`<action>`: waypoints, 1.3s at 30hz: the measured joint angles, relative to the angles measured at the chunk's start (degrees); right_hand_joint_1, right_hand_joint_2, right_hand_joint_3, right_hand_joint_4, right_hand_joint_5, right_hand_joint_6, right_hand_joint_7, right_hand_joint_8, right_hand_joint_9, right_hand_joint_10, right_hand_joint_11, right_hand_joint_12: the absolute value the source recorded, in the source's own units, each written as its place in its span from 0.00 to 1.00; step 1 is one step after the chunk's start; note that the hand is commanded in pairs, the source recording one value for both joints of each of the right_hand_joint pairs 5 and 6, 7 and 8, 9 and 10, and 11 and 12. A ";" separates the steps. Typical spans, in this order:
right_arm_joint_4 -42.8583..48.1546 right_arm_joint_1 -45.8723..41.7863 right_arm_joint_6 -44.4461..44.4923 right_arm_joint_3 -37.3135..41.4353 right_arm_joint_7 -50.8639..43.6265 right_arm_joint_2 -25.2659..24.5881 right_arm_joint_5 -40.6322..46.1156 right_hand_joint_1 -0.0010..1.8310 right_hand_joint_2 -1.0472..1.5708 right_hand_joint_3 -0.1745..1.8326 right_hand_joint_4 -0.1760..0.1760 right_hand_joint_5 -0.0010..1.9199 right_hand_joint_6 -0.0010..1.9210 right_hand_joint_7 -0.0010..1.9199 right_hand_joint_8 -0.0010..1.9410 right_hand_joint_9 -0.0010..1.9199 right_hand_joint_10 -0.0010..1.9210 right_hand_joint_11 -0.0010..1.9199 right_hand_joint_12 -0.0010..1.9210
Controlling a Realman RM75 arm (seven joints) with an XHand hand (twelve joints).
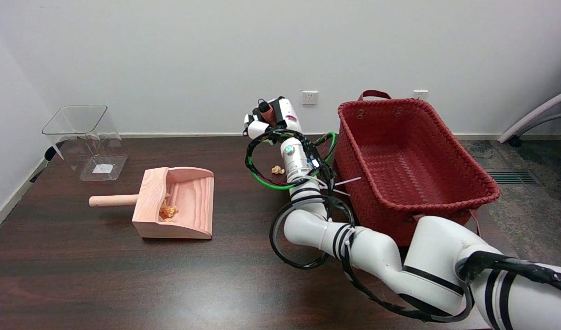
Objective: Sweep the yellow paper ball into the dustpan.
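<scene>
Dark tabletop (pixel 101 275). Ball (pixel 277 170) lying right of dustpan (pixel 179 204), well apart. I'm holding hand (pixel 266 120) raised beyond it, fingers curled; grip unclear. Ball looking light, crumpled; I'm judging pushing beats grasping.

A plain white wall (pixel 170 55) stands behind the dark brown wooden tabletop (pixel 124 275). Two white wall sockets (pixel 309 97) sit low on the wall. On the right the floor has a grey carpet (pixel 514 192) with a vent (pixel 512 177). A chair leg (pixel 535 117) pokes in there.
</scene>
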 measured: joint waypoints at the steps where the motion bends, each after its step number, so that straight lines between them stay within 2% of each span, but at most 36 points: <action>1: 0.00 -0.12 -0.25 -0.01 0.31 -0.15 0.38 0.73 0.80 0.55 0.50 1.00 1.00 1.00 0.99 1.00 1.00 1.00 1.00; 23: -4.87 -2.24 -5.01 -0.11 4.37 -4.57 9.61 0.75 0.72 0.64 0.50 1.00 1.00 1.00 0.99 1.00 1.00 1.00 1.00; 39: -8.46 -2.71 -6.19 -0.18 13.28 -6.87 12.91 0.75 0.70 0.67 0.50 1.00 1.00 1.00 0.99 1.00 1.00 1.00 1.00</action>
